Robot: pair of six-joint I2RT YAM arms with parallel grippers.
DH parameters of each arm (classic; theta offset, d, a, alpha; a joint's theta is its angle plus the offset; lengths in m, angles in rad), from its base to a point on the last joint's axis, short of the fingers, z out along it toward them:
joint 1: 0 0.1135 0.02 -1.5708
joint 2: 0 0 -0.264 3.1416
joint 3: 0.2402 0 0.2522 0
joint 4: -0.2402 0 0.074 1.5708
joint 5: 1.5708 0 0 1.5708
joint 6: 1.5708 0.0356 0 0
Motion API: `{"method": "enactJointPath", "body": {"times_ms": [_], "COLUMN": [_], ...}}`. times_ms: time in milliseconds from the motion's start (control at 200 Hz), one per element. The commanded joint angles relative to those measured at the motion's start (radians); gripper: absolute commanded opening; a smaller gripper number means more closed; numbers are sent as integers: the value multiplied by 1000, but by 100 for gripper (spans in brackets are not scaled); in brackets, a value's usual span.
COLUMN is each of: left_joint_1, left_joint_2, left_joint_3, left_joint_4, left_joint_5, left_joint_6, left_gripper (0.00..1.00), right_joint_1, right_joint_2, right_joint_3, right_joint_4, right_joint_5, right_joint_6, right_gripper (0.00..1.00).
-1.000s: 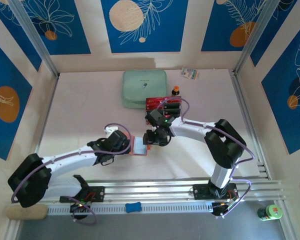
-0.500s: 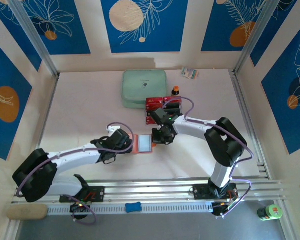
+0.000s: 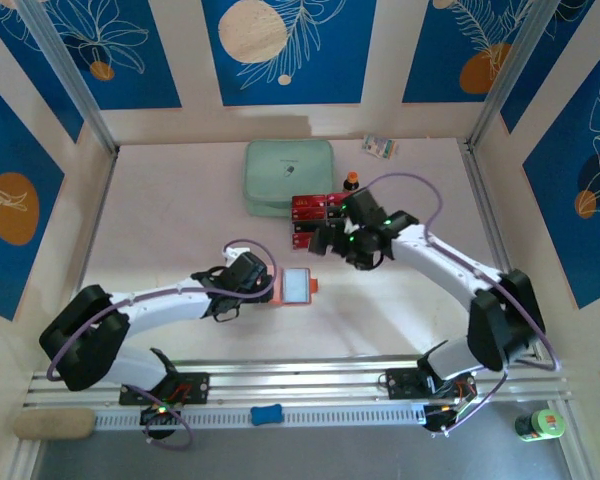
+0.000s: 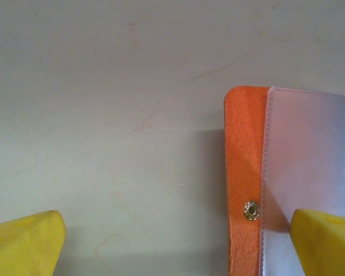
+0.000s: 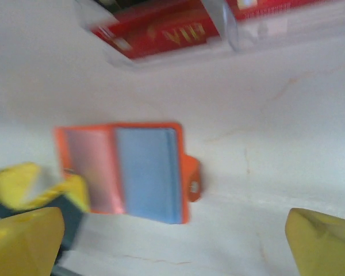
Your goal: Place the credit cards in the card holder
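Note:
The orange card holder (image 3: 295, 286) lies open on the table, its greyish pockets facing up and its snap tab (image 5: 192, 184) pointing right. My left gripper (image 3: 267, 288) is open at the holder's left edge (image 4: 244, 172). One yellow fingertip (image 4: 325, 241) rests over the clear pocket; the other (image 4: 23, 244) is on bare table. My right gripper (image 3: 325, 243) hovers open and empty (image 5: 175, 247) between the holder (image 5: 132, 172) and the credit cards. Red credit cards (image 3: 313, 207) lie behind it, partly under clear plastic (image 5: 161, 26); my arm hides some.
A large mint-green zipped pouch (image 3: 290, 177) sits at the back. A small orange-capped bottle (image 3: 351, 181) and a small packet (image 3: 380, 147) stand to its right. Metal rails (image 3: 310, 385) run along the near edge.
My right gripper has left the card holder, moved back and to the right toward the cards, and opened. The holder and my left gripper have shifted slightly right.

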Motion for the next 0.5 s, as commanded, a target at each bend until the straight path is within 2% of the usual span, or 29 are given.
{"method": "enactJointPath", "body": {"times_ms": [0,275,495], "left_joint_1": [7,6,7], "left_joint_2": [-28,-15,-4], "left_joint_3": [36,79,70], "left_joint_4": [-44,-85,-116], "left_joint_5": [18,14,24], "left_joint_6": [-21,-77,-145], "left_gripper": [100,100,100], "right_joint_1": [-61,-168,-217], "right_joint_2": [-68,-142,-79], "right_joint_3": [72,100,202], "right_joint_4": [-53,202,352], "right_joint_5": [-96,-288,-381], "right_joint_6": [140,457,632], "right_gripper": [99,99,99]}}
